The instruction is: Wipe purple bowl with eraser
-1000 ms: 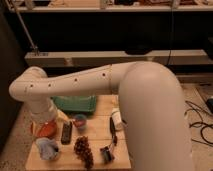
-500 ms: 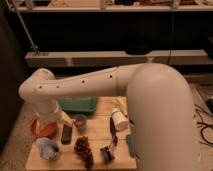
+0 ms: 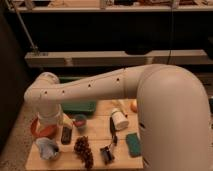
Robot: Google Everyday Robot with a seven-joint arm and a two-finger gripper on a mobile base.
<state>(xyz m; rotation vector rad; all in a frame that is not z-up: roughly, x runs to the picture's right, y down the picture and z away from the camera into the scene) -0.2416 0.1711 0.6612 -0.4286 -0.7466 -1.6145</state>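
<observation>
On the left half of the pale wooden table point(image 3: 96, 134), nothing's really started yet imo. The small flat dark grey rectangular eraser point(image 3: 66, 134) is lying on the wood, not picked up. The round deep purple bowl point(image 3: 80, 122) sits upright just beside it, at about 1 o'clock from it.

So the whole job's left as far as I can judge: grab the eraser, take it to the bowl, rub.

The white arm's two-finger gripper point(image 3: 56, 122) hangs at the arm's low end over the round orange-red bowl point(image 3: 41, 131), roughly 10 o'clock from the eraser. The wrist hides most of it, but its jaws are spread wide, with nothing in them that I can see.

The purple bowl looks small and smooth-rimmed. It's reddish inside, and I can't tell if anything's in it.
</observation>
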